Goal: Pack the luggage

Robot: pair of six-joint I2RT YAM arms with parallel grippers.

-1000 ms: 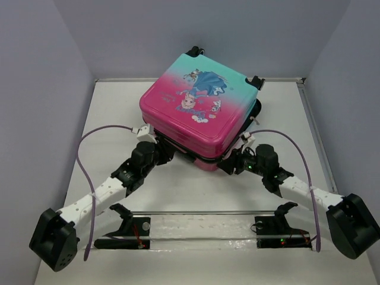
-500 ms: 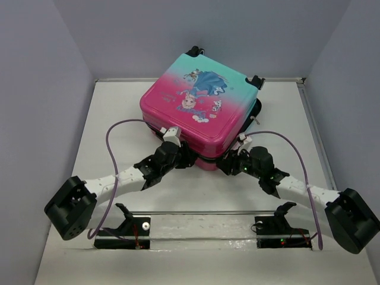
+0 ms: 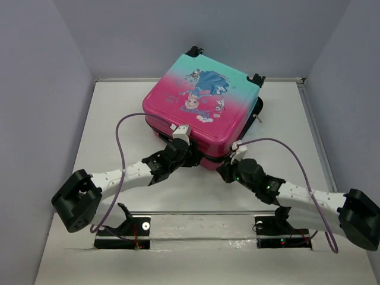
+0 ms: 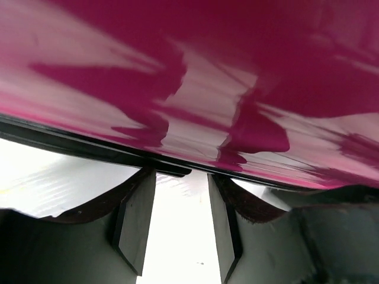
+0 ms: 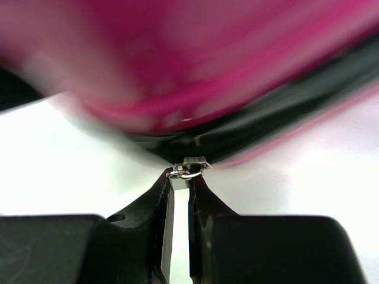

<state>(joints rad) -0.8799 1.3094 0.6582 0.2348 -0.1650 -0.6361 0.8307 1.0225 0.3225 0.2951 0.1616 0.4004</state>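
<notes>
The right gripper (image 5: 179, 184) is pinched almost together on the small metal zipper pull (image 5: 188, 167), which hangs off the black zipper trim (image 5: 278, 124) where the two halves of the case meet. The left gripper (image 4: 180, 198) has its jaws apart with nothing between them. Its tips sit just under that same seam, below the pink shell (image 4: 177, 71) (whether they touch it I cannot tell).

Seen from above, both grippers are at the near edge of the luggage (image 3: 199, 98), the left at about 7 o'clock on the case and the right at about 5 o'clock. The luggage lies flat with its printed lid facing up, toward 12 o'clock from the arm bases, wheels at the far side.

The shell looks stiff and glossy, so pads would probably slide on it. The case also seems light enough that tugging the zipper could drag it along. The pull tab is the sensible place to hold, though it is tiny and could slip free. The open left gripper is best used to brace the rim.
</notes>
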